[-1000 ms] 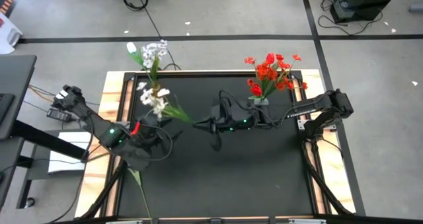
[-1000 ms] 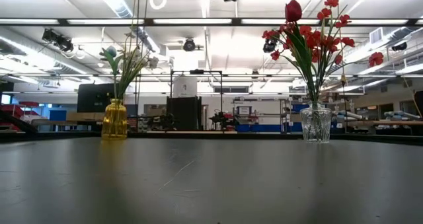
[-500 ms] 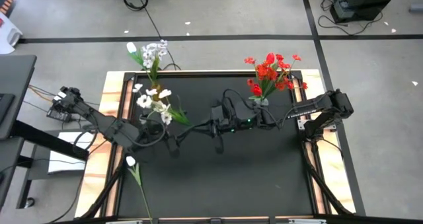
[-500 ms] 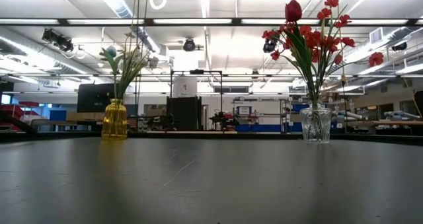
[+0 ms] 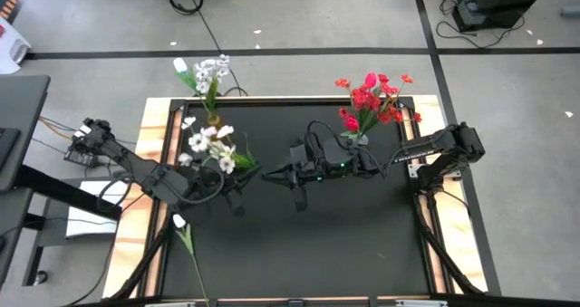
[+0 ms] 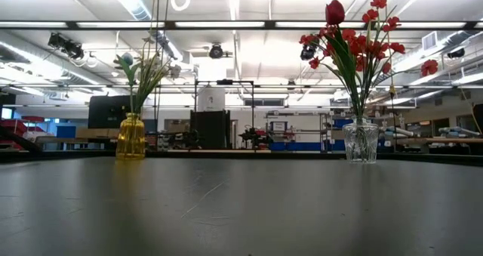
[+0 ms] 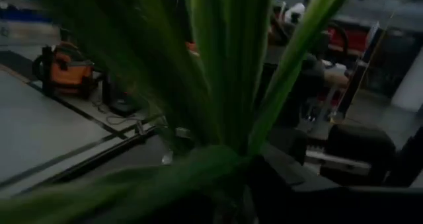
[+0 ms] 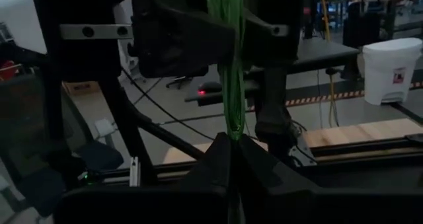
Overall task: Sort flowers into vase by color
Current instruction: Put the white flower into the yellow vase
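Observation:
A white flower sprig [image 5: 208,144] with long green leaves is held above the black table between both grippers. My right gripper [image 5: 270,173] [image 8: 231,148] is shut on its stem end. My left gripper [image 5: 237,175] [image 8: 228,32] is shut on the same stem nearer the blooms; leaves [image 7: 218,85] fill its wrist view. At the far left, a yellow vase [image 6: 130,137] holds white flowers [image 5: 207,71]. At the far right, a clear vase [image 6: 361,141] holds red flowers [image 5: 372,99]. A single white flower [image 5: 179,221] lies by the near left edge. My left gripper has one finger [image 8: 185,32] on either side of the green stem [image 8: 227,59], partway toward the blooms. The fingers come level from the near left and lie across the stem. In its own view the leaves hide the place of contact. My right gripper pinches the stem's lower end [image 8: 230,128] between its two fingers. It comes level from the table's right, and the stem runs straight on ahead of the fingers. The sprig is lifted clear of the table, blooms toward the far left.
Wooden boards [image 5: 154,144] frame the black mat [image 5: 308,244], which is bare in its middle and near part. The loose flower's stem [image 5: 195,266] runs off toward the near edge. Cables and a box [image 5: 82,144] lie left of the table.
My left gripper has risen and swung toward the far right, from over the loose white flower to the sprig's stem nearer the blooms than my right gripper. It has turned from pointing down to level. The loose flower's bloom now shows. The sprig has shifted slightly left.

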